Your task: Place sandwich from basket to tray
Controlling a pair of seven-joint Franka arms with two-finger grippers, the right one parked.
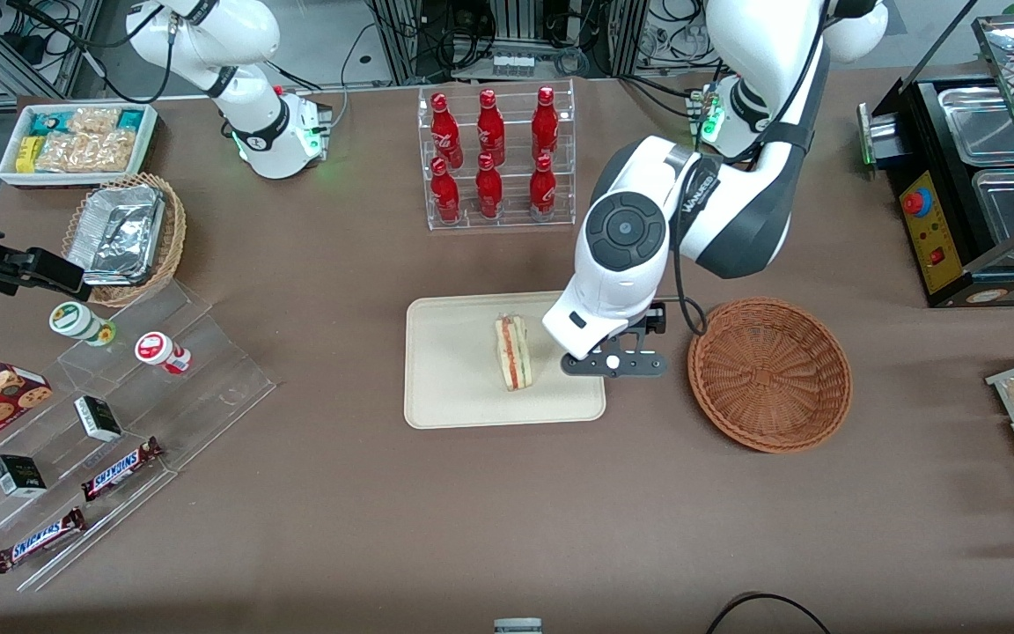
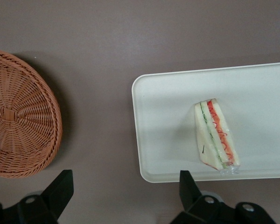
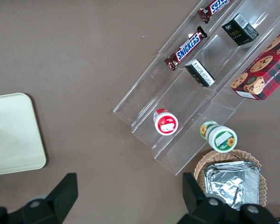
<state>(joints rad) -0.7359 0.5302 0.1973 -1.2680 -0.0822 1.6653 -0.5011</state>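
The sandwich lies on the cream tray, its red and green filling edge facing up. Nothing touches it. The reddish-brown woven basket sits beside the tray, toward the working arm's end of the table, with nothing in it. My left gripper hangs open over the bare tabletop between tray and basket, close to the tray's edge. Nothing is between its fingers.
A clear rack of red bottles stands farther from the front camera than the tray. Toward the parked arm's end are a stepped acrylic stand with snacks, a tan basket with foil containers and a white bin. A food warmer stands at the working arm's end.
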